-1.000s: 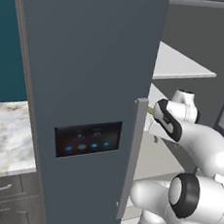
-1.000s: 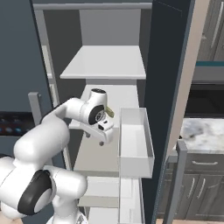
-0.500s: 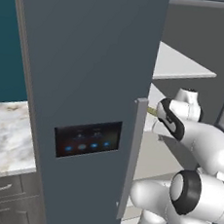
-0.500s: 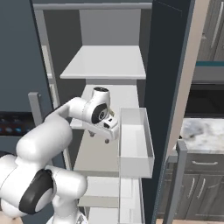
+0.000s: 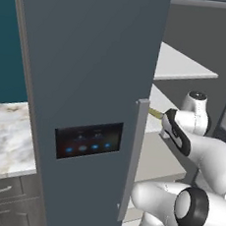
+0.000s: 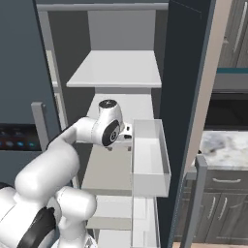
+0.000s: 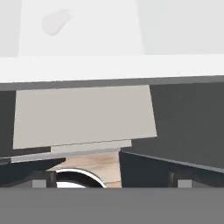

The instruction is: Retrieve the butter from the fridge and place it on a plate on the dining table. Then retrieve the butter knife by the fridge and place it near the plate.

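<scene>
Fridge (image 5: 91,58): left door is shut, and its black panel (image 5: 87,141) with blue lights and grey bar handle (image 5: 132,156) face me. The right door (image 6: 181,97) is swung open, so the white shelves inside are exposed.

Claw (image 7: 108,183): the arm reaches into the open half at middle-shelf height. In the hand view the two tips sit far apart at the bottom edge with nothing between them, so the claw is wide and empty.

Butter (image 5: 156,113): in the left base view I see a slim yellow-olive stick lying on the middle shelf (image 6: 114,169). It is just past the front end of the hand and partly cut off by the edge of the shut door. I cannot tell whether it touches the claw.

Door bin (image 6: 150,160): a white tray on the inside of the open door, just beside the hand on its right in the right base view.

Upper shelf (image 6: 116,70): well above the claw.

The hand view looks over a white shelf edge (image 7: 109,74), with a greyer shelf (image 7: 83,116) below it and a strip of wood floor (image 7: 94,162) nearest the tips.

Marble counter (image 5: 4,133) with dark drawers under it stands far out to the claw's left, past the shut door. Another marble counter (image 6: 225,147) stands to its right, beyond the open door.
</scene>
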Robot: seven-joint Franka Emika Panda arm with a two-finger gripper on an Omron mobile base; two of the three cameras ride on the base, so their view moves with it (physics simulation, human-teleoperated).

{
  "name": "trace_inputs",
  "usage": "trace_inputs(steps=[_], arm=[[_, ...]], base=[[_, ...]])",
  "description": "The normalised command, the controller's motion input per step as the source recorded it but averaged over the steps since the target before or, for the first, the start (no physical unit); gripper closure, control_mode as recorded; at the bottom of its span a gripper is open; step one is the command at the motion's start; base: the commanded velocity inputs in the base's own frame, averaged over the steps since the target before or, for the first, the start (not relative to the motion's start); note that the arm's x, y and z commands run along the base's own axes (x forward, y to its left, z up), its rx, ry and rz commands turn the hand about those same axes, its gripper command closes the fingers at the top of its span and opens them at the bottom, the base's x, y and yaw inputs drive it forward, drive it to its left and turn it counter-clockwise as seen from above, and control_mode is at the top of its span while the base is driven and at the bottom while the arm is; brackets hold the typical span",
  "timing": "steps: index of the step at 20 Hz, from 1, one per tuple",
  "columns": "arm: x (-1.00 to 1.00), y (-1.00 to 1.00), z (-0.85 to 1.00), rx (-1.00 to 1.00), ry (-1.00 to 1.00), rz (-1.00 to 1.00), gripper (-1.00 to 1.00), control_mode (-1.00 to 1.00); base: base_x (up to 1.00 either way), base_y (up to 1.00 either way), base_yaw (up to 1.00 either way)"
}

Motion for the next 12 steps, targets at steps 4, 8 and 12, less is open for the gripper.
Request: trace_inputs(steps=[4, 8, 12], arm=[[0.48, -0.01, 0.37, 0.0, -0.12, 0.36, -1.0, -1.0], [0.66, 0.0, 0.14, 0.0, -0.02, 0.34, -1.0, -1.0], [0.6, -0.03, 0.19, 0.0, -0.02, 0.24, -1.0, -1.0]], base=[[0.0, 0.0, 0.0], [0.0, 0.0, 0.0], [0.0, 0.0, 0.0]])
